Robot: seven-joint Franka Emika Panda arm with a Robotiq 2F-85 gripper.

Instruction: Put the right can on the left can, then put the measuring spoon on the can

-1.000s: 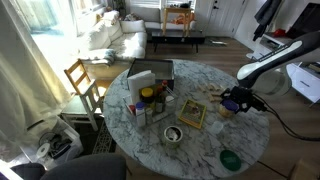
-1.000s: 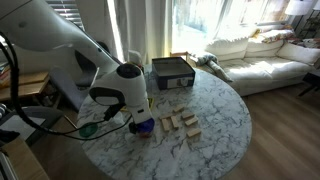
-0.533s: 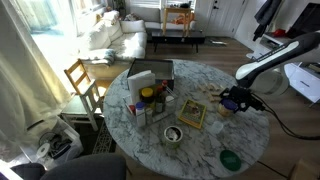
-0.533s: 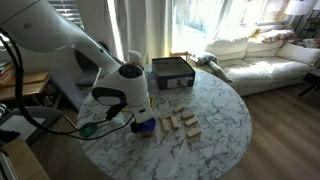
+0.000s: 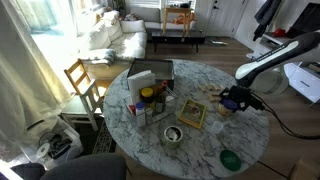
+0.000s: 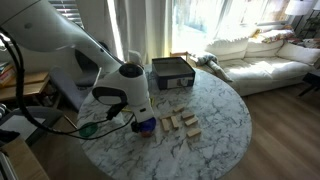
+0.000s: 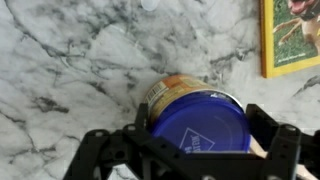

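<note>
Exterior view: gripper (image 5: 232,100) on right can (image 5: 233,104), 3 o'clock side of marble table (image 5: 203,152). Left can (image 5: 173,134) near centre, well apart, top bare. Stacking not done; spoon not made out.

Exterior view: right can (image 6: 144,127) low under gripper (image 6: 139,121). Sofa (image 6: 262,66) and sunlit window behind.

Wrist view: jaws straddled right can (image 7: 200,122), probably gripping. Can at or just off marble.

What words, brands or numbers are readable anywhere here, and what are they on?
No text can be read in any view.
Blue-topped can: the side label shows orange and pale print, too blurred to read.
Yellow-framed card: part of a picture shows, no legible words.
Jars and silver can: too small to read.
</note>
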